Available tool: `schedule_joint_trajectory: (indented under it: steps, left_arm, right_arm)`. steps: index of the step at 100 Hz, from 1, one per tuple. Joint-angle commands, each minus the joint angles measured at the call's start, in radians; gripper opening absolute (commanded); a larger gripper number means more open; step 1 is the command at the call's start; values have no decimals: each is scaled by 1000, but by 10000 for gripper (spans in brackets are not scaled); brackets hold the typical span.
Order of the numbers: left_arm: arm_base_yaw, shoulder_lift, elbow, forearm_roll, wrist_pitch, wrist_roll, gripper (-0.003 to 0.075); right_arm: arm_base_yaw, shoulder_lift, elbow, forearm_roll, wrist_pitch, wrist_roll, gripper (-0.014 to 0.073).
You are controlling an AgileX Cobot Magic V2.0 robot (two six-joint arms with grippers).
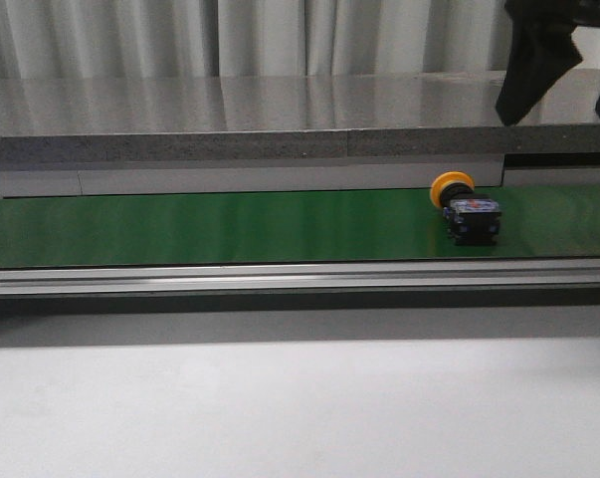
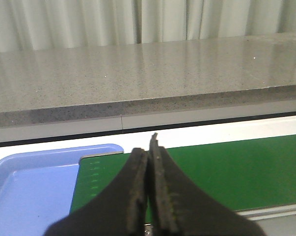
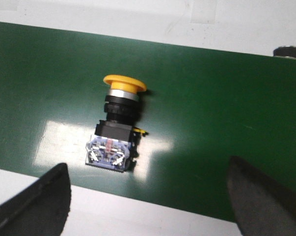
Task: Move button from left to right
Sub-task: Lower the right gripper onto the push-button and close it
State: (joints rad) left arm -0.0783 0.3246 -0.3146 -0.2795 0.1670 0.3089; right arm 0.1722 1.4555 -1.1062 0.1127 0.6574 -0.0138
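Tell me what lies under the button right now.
The button lies on its side on the green belt, with its yellow cap toward the grey ledge. The strip of belt beneath its black body is covered, so it cannot be seen.

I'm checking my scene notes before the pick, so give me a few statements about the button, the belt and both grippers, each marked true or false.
1. The button lies on its side on the green belt. True.
2. The right gripper is shut on the button. False: its fingers are spread wide, above the button and not touching it.
3. The left gripper is shut and holds nothing. True.
4. The button's cap is red. False: it is yellow.
5. A blue tray sits at the belt's end near the left gripper. True.
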Motion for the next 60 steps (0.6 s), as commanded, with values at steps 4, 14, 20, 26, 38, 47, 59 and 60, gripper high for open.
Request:
schedule_joint_trajectory:
  steps: [4, 14, 20, 26, 38, 47, 59, 60]
  left_arm:
    - [-10, 7, -28, -10, -82, 0, -20]
    - [-10, 7, -28, -10, -82, 0, -20]
    - [-10, 7, -28, -10, -82, 0, -20]
    - [-10, 7, -28, -10, -82, 0, -20]
    - [-10, 7, -28, -10, -82, 0, -20]
    - [-10, 7, -28, -10, -82, 0, -20]
    - [-10, 7, -28, -10, -82, 0, -20]
    - [-10, 7, -28, -10, -82, 0, -20]
  right_arm:
    - [2, 27, -59, 1, -58, -13, 636]
    - [2, 71, -75, -13, -68, -13, 636]
    - [2, 97, -78, -21, -84, -14, 636]
    - [2, 119, -78, -31, -97, -14, 636]
    - [2, 160, -78, -54, -109, -14, 636]
    - [2, 194, -78, -64, -110, -14, 636]
    - [2, 229, -78, -66, -109, -14, 623]
    - [2, 230, -78, -66, -109, -14, 616]
